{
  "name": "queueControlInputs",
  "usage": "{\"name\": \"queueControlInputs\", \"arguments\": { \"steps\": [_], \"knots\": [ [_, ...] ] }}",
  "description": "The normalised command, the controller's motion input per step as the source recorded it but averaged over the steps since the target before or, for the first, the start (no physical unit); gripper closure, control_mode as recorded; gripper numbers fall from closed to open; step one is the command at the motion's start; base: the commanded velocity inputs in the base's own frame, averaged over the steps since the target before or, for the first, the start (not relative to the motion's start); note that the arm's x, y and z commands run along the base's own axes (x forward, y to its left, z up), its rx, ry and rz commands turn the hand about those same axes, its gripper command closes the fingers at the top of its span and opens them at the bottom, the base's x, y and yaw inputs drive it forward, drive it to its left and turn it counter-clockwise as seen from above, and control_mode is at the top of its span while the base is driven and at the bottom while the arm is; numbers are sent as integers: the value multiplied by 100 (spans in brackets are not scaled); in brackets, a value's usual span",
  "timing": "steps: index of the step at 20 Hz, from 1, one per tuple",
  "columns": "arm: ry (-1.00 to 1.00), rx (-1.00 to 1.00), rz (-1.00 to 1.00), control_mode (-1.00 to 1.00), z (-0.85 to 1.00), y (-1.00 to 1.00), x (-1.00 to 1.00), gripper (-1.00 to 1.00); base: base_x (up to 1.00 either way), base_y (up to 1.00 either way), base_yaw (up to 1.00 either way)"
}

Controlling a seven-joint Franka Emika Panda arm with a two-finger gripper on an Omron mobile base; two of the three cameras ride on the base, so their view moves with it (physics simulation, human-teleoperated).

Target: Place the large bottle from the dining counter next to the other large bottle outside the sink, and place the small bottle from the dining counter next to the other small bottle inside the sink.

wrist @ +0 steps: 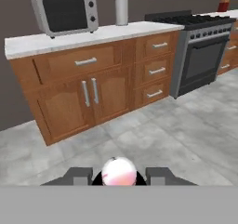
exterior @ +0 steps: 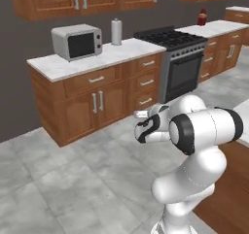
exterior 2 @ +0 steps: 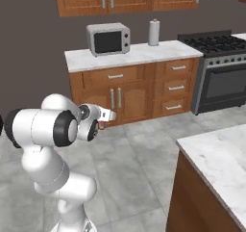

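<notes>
Gripper (wrist: 119, 174) is clamped on the small bottle (wrist: 119, 171), its pale top poking up between the fingers, over grey tile floor (wrist: 186, 135). Ahead: wooden cabinets (wrist: 88, 93), marble counter (wrist: 69, 39) with microwave (wrist: 65, 12), stove (wrist: 200, 51) alongside.

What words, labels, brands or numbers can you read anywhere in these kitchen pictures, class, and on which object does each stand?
None can be read.
Microwave: dots on its side panel, no legible text.
Stove: no legible markings.
Red bottle on the far counter: too small and blurred to show any label.
Pale-capped bottle in the claw: just its top shows, no writing.
</notes>
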Motion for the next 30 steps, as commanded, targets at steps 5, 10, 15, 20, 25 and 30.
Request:
{"name": "queueControlInputs", "arguments": {
  "steps": [5,10,15,20,25,30],
  "knots": [
    [0,0,0,100,0,0,0,100,66,61,-37],
    [0,0,0,100,0,0,0,100,66,47,-39],
    [0,0,0,100,0,0,0,100,76,11,-39],
    [0,0,0,100,0,0,0,100,57,0,-38],
    [0,0,0,100,0,0,0,100,63,0,-38],
    [0,0,0,100,0,0,0,100,74,2,-44]
  ]
}}
